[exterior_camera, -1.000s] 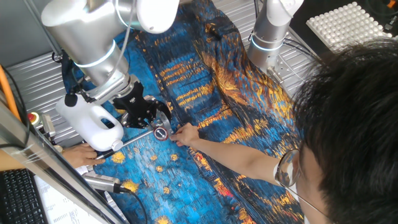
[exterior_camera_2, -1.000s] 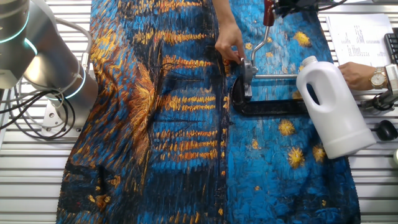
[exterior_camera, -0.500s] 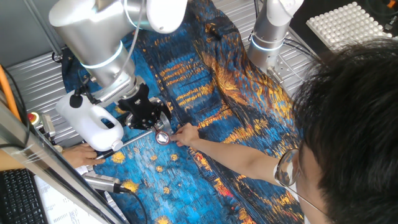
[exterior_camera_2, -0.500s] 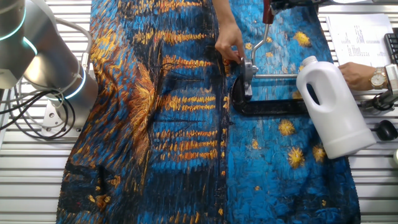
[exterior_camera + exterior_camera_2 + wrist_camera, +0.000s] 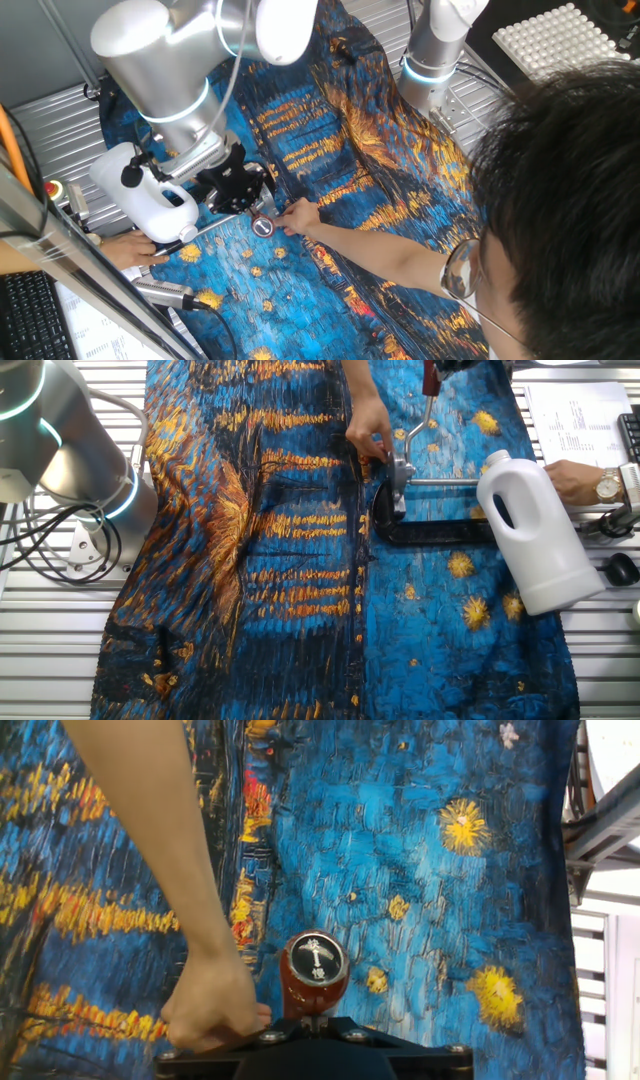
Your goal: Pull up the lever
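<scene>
The lever (image 5: 316,965) shows end-on in the hand view as a dark red sleeve with a silver cap. My gripper (image 5: 316,1017) is shut on its shank just below the sleeve. In one fixed view the gripper (image 5: 252,205) hangs over the capped lever end (image 5: 262,227). In the other fixed view the lever (image 5: 429,385) rises steeply from the black-and-silver clamp (image 5: 395,480) to the top edge, where the gripper (image 5: 445,365) is mostly cut off.
A person's hand (image 5: 368,428) holds the clamp's head down on the blue and orange cloth (image 5: 280,560). A big white jug (image 5: 535,530) lies on its side at the end of the clamp's black bar (image 5: 435,535), with the long silver rod (image 5: 445,483) running up to it. A second hand (image 5: 570,480) rests beside the jug.
My arm has swung to the right and the gripper has carried the lever's end a little with it. In the other fixed view the red sleeve sits slightly higher.
</scene>
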`<control>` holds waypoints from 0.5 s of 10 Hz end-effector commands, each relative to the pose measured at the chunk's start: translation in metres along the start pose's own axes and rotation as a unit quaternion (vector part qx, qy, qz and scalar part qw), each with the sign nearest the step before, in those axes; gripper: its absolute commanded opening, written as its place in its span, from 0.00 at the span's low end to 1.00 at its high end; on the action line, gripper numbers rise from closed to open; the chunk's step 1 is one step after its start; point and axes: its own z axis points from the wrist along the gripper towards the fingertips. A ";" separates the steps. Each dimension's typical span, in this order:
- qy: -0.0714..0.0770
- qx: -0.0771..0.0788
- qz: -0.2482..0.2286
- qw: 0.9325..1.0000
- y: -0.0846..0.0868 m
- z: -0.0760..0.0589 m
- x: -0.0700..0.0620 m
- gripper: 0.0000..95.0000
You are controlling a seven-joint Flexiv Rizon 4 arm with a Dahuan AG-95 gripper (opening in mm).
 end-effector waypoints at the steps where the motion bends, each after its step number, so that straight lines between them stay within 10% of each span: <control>1: -0.008 0.001 0.000 1.000 -0.001 0.006 -0.004 0.00; 5: -0.004 0.003 -0.011 1.000 0.006 0.000 0.002 0.00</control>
